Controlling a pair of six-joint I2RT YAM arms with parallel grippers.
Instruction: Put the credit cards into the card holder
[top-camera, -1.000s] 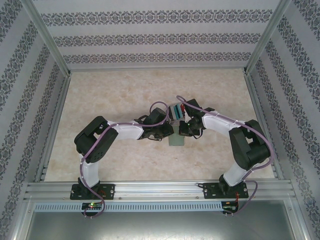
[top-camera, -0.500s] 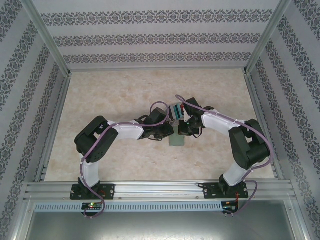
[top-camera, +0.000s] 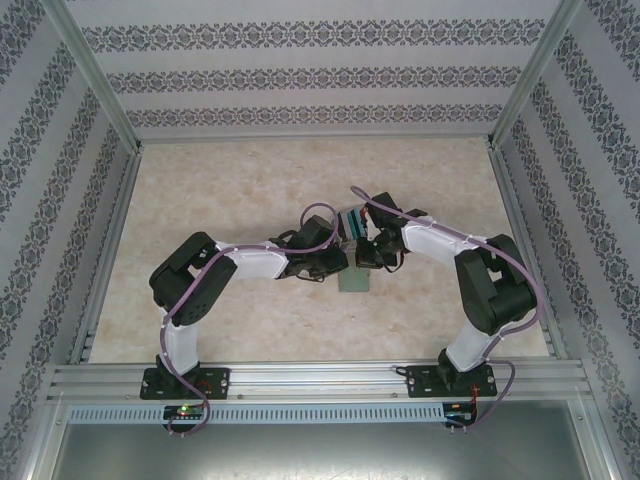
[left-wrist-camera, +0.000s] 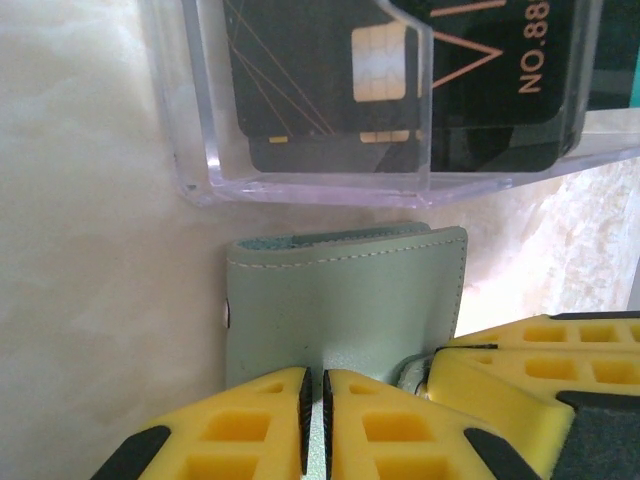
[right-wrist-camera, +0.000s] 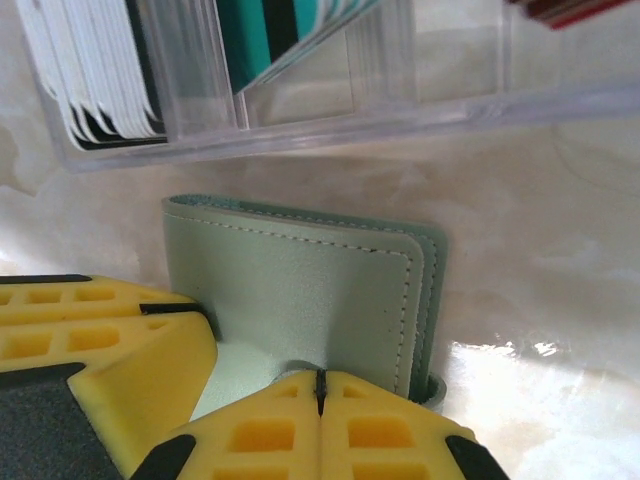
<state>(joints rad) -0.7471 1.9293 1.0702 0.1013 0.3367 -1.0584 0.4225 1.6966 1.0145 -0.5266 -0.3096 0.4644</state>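
The card holder (top-camera: 353, 281) is a pale grey-green wallet on the table, just in front of a clear tray, with one leaf (left-wrist-camera: 340, 300) raised. My left gripper (left-wrist-camera: 315, 385) is nearly shut, with a thin strip of the holder's inner leaf in its narrow gap. My right gripper (right-wrist-camera: 320, 385) is shut pad to pad, its tips down on the holder (right-wrist-camera: 290, 290) beside the left fingers (right-wrist-camera: 100, 340). The credit cards stand in the tray: a dark one with a chip (left-wrist-camera: 320, 70), a teal one (right-wrist-camera: 265, 35) and a red edge (right-wrist-camera: 560, 8).
The clear plastic tray (top-camera: 352, 222) with upright slots stands right behind the holder, its front wall (right-wrist-camera: 400, 115) a finger's width away. White cards (right-wrist-camera: 95, 70) fill its end slot. Both arms meet at mid-table; aluminium frame rails (top-camera: 110, 250) border the sides.
The right arm has shifted slightly left and toward the tray. The left arm and both grippers' closure look unchanged.
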